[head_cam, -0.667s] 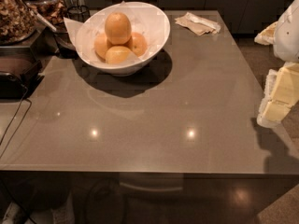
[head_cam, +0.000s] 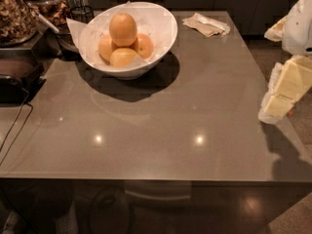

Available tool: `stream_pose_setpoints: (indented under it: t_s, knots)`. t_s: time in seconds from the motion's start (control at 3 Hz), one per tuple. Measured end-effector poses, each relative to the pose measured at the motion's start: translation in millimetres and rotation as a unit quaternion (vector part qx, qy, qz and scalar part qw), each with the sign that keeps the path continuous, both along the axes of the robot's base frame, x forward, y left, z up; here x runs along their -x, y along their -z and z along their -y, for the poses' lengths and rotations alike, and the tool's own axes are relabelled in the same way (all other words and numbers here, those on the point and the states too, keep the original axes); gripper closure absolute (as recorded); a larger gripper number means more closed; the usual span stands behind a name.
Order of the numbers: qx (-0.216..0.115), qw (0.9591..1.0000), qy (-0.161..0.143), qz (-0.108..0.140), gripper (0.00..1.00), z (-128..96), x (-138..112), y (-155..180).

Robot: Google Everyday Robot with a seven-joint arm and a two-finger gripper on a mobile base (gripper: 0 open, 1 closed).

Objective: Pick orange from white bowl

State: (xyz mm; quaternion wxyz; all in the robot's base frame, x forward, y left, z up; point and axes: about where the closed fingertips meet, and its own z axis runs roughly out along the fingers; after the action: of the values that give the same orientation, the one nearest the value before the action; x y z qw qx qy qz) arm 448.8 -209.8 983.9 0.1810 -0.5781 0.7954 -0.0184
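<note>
The white bowl (head_cam: 163, 26) stands at the back of the grey table, just left of centre, lined with thin white paper. The orange (head_cam: 122, 29), pale and slightly oval, lies on top of three smaller, rounder oranges (head_cam: 124, 56) inside the bowl. My gripper (head_cam: 285, 94), cream-coloured, hangs over the table's right edge, far to the right of the bowl and nearer the front. It touches nothing and holds nothing that I can see.
A crumpled paper napkin (head_cam: 206, 24) lies at the back of the table, right of the bowl. Glass jars of snacks (head_cam: 17, 16) and a dark appliance (head_cam: 17, 79) with a cable crowd the left edge. The robot's white arm (head_cam: 297, 28) rises at the right.
</note>
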Motion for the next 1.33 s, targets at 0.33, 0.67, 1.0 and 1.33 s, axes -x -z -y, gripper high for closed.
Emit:
stream_pose_setpoints:
  t_s: [0.33, 0.67, 1.0, 1.33]
  knots:
    - [-0.043, 0.9984, 0.032, -0.016, 0.00, -10.6, -17.8, -7.0]
    - [-0.089, 0.9950, 0.023, -0.038, 0.00, -42.5, -51.9, -9.0]
    - [-0.090, 0.9950, 0.023, -0.036, 0.00, -43.2, -53.1, -9.6]
    - [-0.142, 0.9894, 0.022, -0.023, 0.00, -58.5, -77.8, -10.5]
